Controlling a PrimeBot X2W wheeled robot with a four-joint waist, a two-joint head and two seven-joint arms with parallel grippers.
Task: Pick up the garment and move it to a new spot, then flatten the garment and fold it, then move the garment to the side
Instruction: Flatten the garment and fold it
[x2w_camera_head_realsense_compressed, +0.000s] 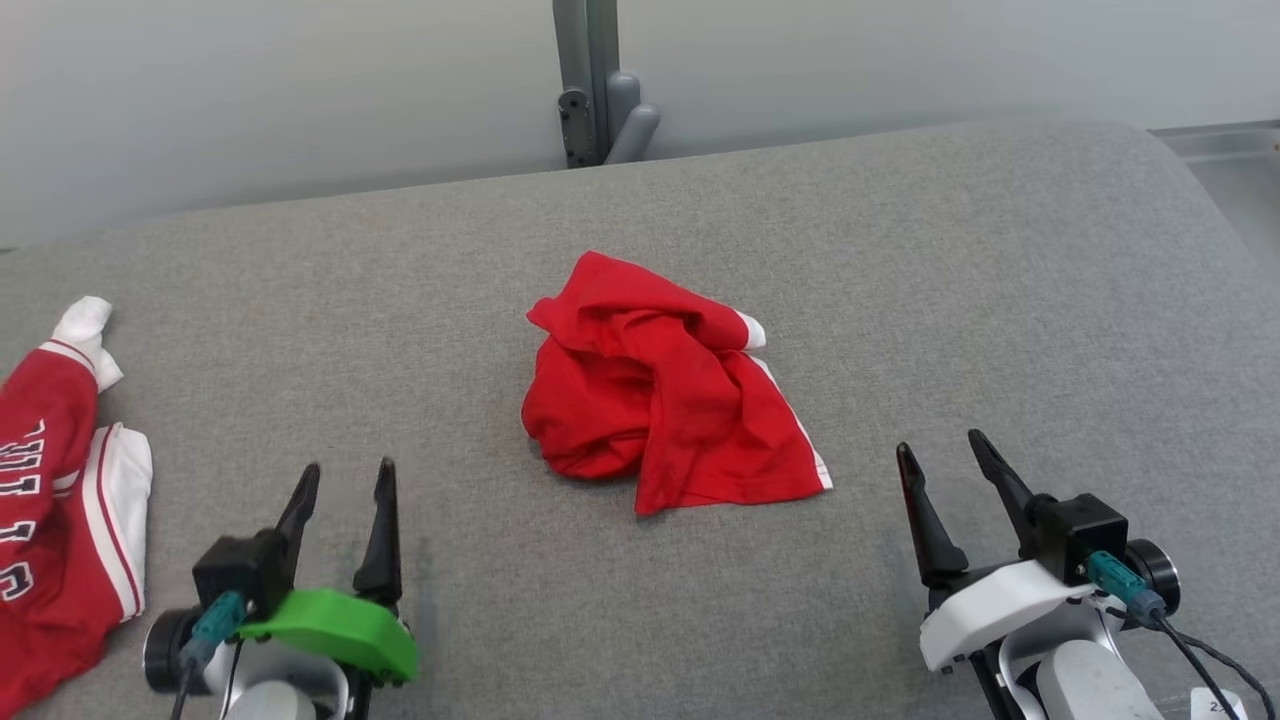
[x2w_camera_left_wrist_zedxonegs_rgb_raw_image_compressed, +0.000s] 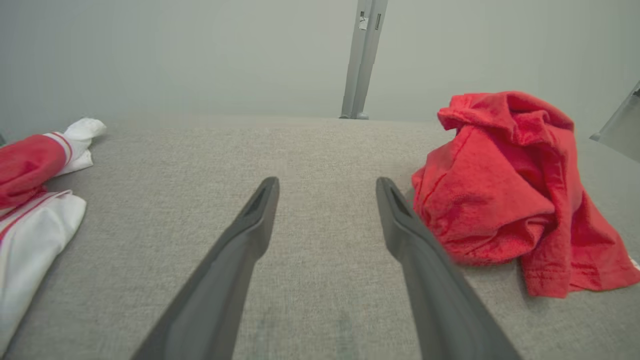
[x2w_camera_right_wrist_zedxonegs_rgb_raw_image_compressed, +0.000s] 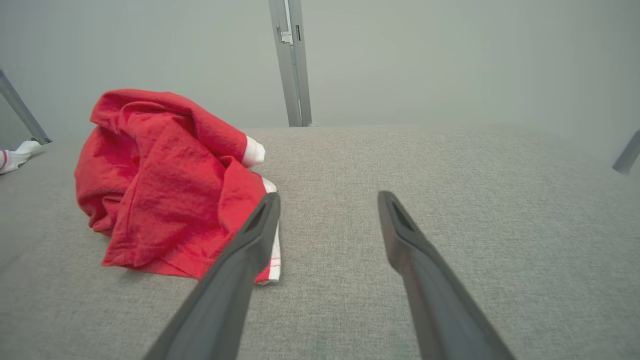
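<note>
Loosely crumpled red garment, apparently white-trimmed.

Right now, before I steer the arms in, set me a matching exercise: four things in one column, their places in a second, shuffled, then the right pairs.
1. crumpled red cloth garment with white trim
2. red and white lettered jersey
3. left gripper
4. grey metal post

A. behind the far edge of the grey fabric surface, middle
B. near edge, towards the left, jaws open and empty
C. centre of the surface
D. left end of the surface

Pairs: 1-C, 2-D, 3-B, 4-A
</note>
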